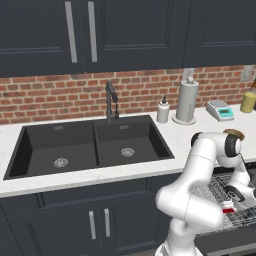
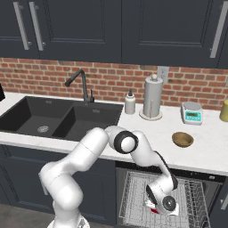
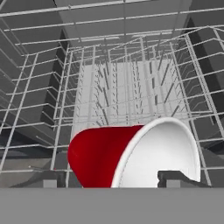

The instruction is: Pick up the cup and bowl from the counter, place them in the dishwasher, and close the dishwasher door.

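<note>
The red cup lies on its side in the grey wire rack of the dishwasher, its whitish inside turned toward the hand camera. My gripper is low in the rack, right at the cup. It is open, with one fingertip beside the cup's red end and the other in front of its mouth. In the left base view the cup shows just under the hand. The olive-brown bowl sits on the white counter above the dishwasher, half hidden by my elbow.
The black double sink with its faucet lies to the left. Along the brick wall stand a soap bottle, a paper towel roll, a kitchen scale and a yellowish jar. Dark cabinets run under the counter.
</note>
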Motion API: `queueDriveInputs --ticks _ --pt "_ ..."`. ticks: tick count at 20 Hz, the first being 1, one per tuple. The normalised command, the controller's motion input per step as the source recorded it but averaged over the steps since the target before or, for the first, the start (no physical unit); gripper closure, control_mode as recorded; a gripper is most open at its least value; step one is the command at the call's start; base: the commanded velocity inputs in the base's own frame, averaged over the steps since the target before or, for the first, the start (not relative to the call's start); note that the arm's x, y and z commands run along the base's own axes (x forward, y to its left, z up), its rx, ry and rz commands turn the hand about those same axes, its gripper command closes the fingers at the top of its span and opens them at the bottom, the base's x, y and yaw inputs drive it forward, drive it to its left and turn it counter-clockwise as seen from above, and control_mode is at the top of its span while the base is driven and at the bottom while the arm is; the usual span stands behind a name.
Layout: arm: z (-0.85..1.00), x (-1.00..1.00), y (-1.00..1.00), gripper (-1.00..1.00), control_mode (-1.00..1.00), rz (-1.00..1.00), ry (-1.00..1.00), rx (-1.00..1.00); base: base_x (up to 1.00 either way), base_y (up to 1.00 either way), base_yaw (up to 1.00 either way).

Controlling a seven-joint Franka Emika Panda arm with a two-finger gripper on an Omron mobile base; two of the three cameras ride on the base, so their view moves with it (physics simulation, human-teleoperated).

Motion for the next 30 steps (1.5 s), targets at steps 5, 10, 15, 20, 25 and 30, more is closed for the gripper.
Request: queueDriveInputs --ticks 5,10,15,20,25,30 --pt "0.00 0.00 0.00 -1.00 -1.00 0.00 0.00 0.00 0.00 0.00 0.00" --pt "0.19 -0.09 0.00 -1.00 -1.00 0.00 -0.01 0.00 0.00 0.00 0.00" --pt "0.61 -0.20 0.00 -1.00 -1.00 0.00 -0.09 0.04 0.00 0.00 0.00" --pt "0.59 -0.06 0.00 -1.00 -1.00 0.00 -0.08 0.03 0.00 0.00 0.00" --pt "0.72 -0.12 0.00 -1.00 -1.00 0.00 -0.10 0.03 0.00 0.00 0.00" --pt "0.86 -0.22 0.00 -1.00 -1.00 0.00 -0.08 0.04 0.00 0.00 0.00"
